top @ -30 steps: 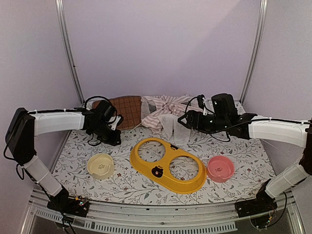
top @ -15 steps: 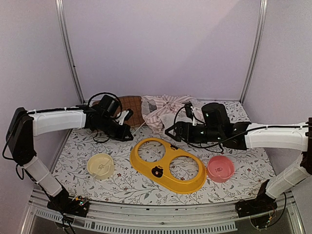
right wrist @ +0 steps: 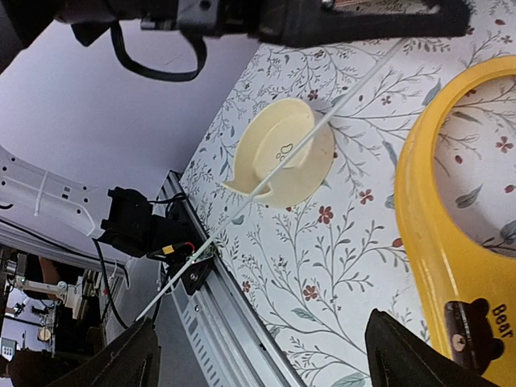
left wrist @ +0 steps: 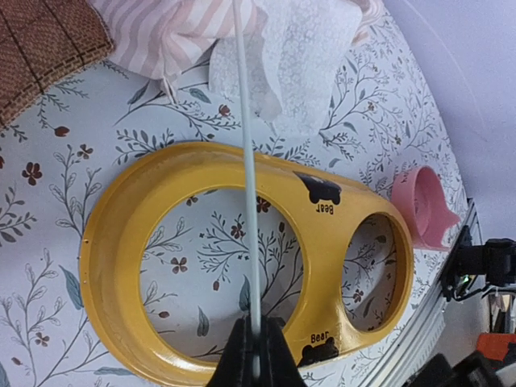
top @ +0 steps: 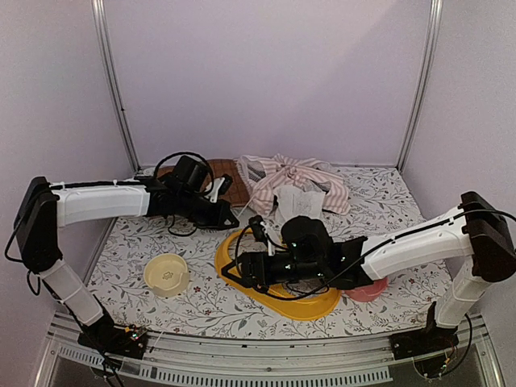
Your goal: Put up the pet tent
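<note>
Danger mostly from the thin pole (left wrist: 248, 185). Runs out of the tent (top: 294, 181), which lies heaped and collapsed at the back of the table (top: 403, 234) beside the mat (top: 230, 179). Crosses the yellow feeder (left wrist: 113, 266), passes through the left fingers (left wrist: 256, 359), and carries on over the cream bowl (top: 166, 274) toward the near rail.

Pinched tight there by the left fingers, pressed together with only the pole between them. Right fingers (top: 235, 270) spread wide, holding nothing, well above the table by the feeder's front left edge.

Likely slips:
- Thin and probably slick, so could slide or roll in that narrow pinch under any pull.
- Could drag the whole fabric heap forward rather than raise it, with lace or stripes snagging on the feeder's rim.
- Long free tail could sweep the cream bowl or catch the rail on any swing.
- Might bow and spring if pushed endwise.
- Easy to miss with wide-open right fingers closing on so slim a target.
- Right arm, if lowered, could shove the feeder into the pink bowl (left wrist: 423, 214).
- Arms close together near the feeder, so contact is possible.
</note>
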